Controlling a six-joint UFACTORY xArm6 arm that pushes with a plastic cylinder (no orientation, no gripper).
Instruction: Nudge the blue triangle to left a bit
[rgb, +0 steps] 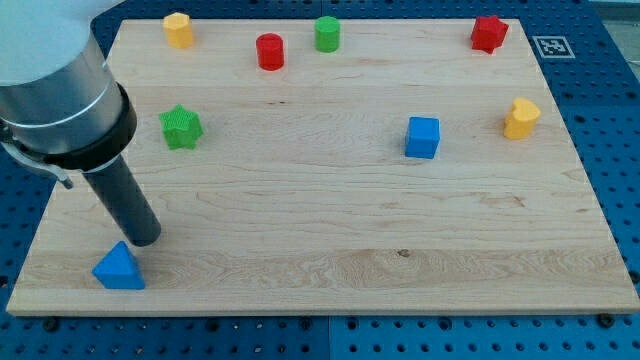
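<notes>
The blue triangle (119, 268) lies near the bottom left corner of the wooden board (320, 230). My tip (143, 240) rests on the board just above and to the right of the triangle, touching or nearly touching its upper right edge. The dark rod rises from the tip toward the view's top left, into the arm's grey and black body.
A green star (181, 127) sits at the left. A yellow block (178, 30), a red cylinder (270, 51), a green cylinder (327, 33) and a red star (489, 33) line the top. A blue cube (422, 137) and a yellow block (520, 118) sit at the right.
</notes>
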